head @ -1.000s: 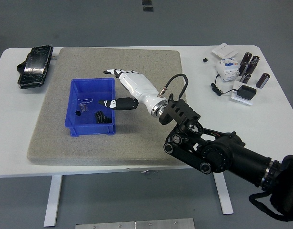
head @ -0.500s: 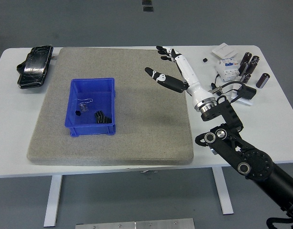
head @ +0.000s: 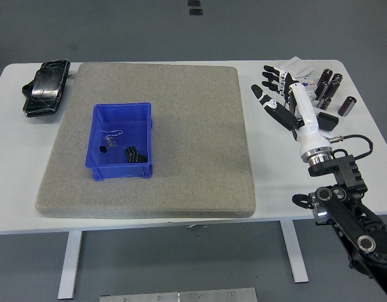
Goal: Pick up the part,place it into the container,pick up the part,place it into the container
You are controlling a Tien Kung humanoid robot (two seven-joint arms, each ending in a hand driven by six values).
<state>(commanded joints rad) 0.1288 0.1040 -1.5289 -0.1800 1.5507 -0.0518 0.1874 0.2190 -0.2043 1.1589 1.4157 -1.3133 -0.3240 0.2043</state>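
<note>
While small black parts [head: 134, 154] are seen lying in the blue container [head: 97, 141] on the grey mat [head: 193, 126], more parts, a cluster of dark cylinders [head: 328, 88], are left standing at the table's far right corner. The right hand [head: 282, 94] is held above the table just beside them, fingers [head: 269, 77] spread apart and nothing gripped; the left hand is not shown. Trouble could be caused by the crowding: the cylinders stand close together, so one may be toppled or sent rolling as another is taken, and the white electrical unit [head: 299, 88] and black cable [head: 287, 119] just beside them could be snagged. A dark wallet-like case [head: 45, 87] is laid at the far left. The white table [head: 29, 189] is set on a plain grey floor [head: 180, 264], with little else of the room shown.
</note>
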